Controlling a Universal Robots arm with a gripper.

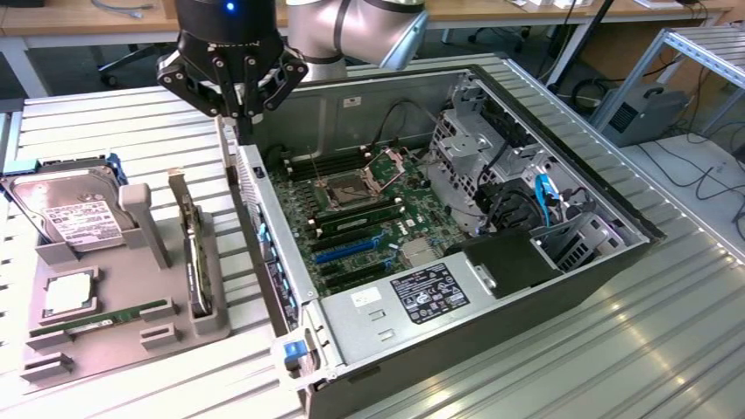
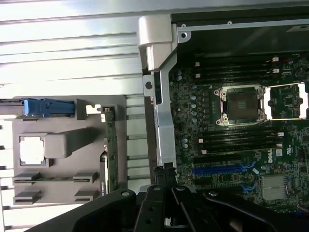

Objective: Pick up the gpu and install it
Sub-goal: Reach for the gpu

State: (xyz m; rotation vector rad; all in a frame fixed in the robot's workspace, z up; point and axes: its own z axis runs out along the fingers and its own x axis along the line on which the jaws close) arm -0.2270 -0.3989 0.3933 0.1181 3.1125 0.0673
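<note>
on the ribbed metal table (image 1: 117, 131), you see the gripper (image 1: 244, 122), fingers pressed together and empty, above the computer case (image 1: 349, 109) wall. the gpu (image 1: 198, 253) stands on edge in the gray holder (image 1: 140, 218) beside it, long axis parallel to that wall.

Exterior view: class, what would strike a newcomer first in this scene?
The open computer case with its green motherboard lies in the middle. The black gripper, shut, hangs above the case's wall. At the exterior view's left, a grey holder carries the gpu upright.
</note>
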